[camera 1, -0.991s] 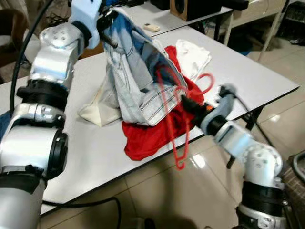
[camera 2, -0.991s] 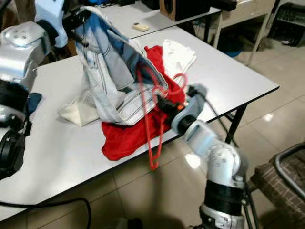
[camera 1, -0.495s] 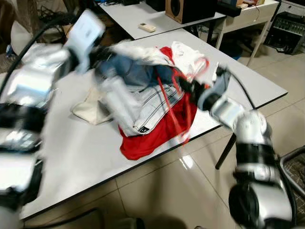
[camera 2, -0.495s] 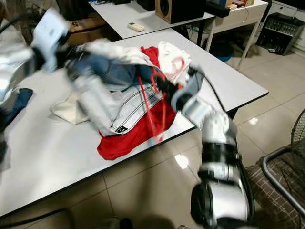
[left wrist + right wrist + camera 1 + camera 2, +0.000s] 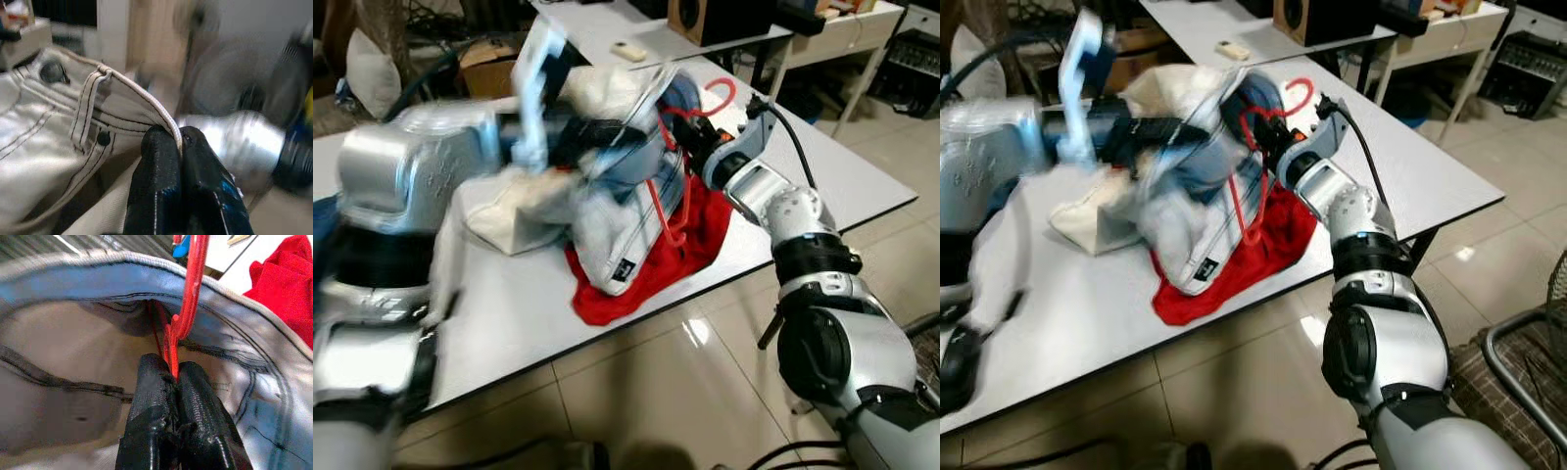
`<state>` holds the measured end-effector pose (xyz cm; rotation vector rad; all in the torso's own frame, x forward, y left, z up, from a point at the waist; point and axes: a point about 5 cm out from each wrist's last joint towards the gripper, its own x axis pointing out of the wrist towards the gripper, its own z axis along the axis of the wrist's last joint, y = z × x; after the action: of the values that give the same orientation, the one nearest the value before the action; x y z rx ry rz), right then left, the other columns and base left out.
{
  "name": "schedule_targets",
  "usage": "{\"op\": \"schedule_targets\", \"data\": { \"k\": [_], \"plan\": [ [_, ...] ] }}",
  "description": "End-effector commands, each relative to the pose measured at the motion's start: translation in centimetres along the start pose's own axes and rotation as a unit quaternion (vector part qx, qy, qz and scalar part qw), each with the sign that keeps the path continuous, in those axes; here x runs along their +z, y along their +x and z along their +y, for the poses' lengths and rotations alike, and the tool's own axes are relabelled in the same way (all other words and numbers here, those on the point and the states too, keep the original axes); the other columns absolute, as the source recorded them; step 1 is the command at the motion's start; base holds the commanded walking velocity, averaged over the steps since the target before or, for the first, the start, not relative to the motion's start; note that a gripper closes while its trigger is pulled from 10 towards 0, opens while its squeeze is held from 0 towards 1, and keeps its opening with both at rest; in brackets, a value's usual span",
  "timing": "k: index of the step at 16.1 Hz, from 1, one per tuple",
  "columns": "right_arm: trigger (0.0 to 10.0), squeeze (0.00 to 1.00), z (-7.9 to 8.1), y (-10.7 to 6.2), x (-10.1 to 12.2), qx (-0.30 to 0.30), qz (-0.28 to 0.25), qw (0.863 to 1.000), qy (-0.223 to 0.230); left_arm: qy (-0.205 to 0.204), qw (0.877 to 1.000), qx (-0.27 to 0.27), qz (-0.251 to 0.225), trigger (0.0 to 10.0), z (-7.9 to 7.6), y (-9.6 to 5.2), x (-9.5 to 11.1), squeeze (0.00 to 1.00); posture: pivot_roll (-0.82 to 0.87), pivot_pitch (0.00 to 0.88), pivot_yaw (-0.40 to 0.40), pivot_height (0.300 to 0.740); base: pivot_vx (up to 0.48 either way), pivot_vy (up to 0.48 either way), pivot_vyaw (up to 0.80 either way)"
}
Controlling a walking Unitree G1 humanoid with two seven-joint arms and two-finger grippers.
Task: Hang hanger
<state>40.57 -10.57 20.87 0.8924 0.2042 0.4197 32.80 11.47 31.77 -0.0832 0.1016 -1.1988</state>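
- Lying at the near edge of the white tabletop [image 5: 509, 313], a red cloth [image 5: 651, 274] stops just short of the drop to the tiled floor [image 5: 705, 392], which spreads open toward the camera.
- Above it, the pale jeans [image 5: 1185, 186] are lifted off the tabletop; the left pincer [image 5: 176, 142] is clamped shut on their waistband, a detail plain in the left wrist view while the head views blur that arm.
- The right pincer [image 5: 172, 372] is closed on the red hanger [image 5: 1263, 127], whose frame sits inside the jeans' waist opening and whose hook [image 5: 720, 93] curls up behind.
- Farther back, bare tabletop runs to the right corner; beyond stands another table with a speaker [image 5: 705, 15].
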Motion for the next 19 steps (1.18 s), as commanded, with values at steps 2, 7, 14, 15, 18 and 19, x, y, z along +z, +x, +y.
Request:
{"op": "schedule_targets", "data": {
  "k": [2, 7, 14, 15, 18, 19],
  "plan": [
    [10.0, 0.0, 1.2, 1.0, -0.3, 0.006, -0.029, 1.0, 0.01, -0.027, 0.995, 0.007, -0.092, 0.0, -0.2, 0.6, 3.5, 0.0, 0.0, 0.0, 0.044, 0.74, 0.0, 0.0, 0.0],
    [10.0, 0.0, 0.3, 1.4, -2.6, -0.076, -0.096, 0.991, 0.059, -0.086, 0.968, 0.096, -0.215, 0.0, 1.7, 0.8, 7.8, 0.0, -0.01, 0.0, 0.059, 0.74, 0.0, 0.0, 0.0],
    [10.0, 0.0, 1.6, 2.0, -5.9, -0.169, -0.067, 0.981, 0.065, -0.076, 0.964, 0.17, -0.189, 0.0, 2.6, 3.2, 6.6, 0.0, -0.04, 0.0, 0.092, 0.74, 0.0, 0.0, 0.0],
    [10.0, 0.0, 1.4, 2.0, -6.8, -0.178, -0.027, 0.983, 0.03, -0.074, 0.96, 0.176, -0.206, 0.0, 2.7, 3.1, 7.2, 0.0, -0.04, 0.0, 0.094, 0.74, 0.0, 0.0, 0.0],
    [10.0, 0.0, 0.1, 1.3, -7.6, -0.191, 0.022, 0.981, -0.005, -0.038, 0.938, 0.238, -0.247, 0.0, 4.1, 1.4, 9.0, 0.0, -0.04, 0.0, 0.097, 0.74, 0.0, 0.0, 0.0],
    [10.0, 0.0, 0.1, 1.3, -7.5, -0.185, 0.028, 0.982, -0.012, -0.032, 0.934, 0.251, -0.251, 0.0, 4.4, 1.0, 9.2, 0.0, -0.04, 0.0, 0.097, 0.74, 0.0, 0.0, 0.0]
  ]
}}
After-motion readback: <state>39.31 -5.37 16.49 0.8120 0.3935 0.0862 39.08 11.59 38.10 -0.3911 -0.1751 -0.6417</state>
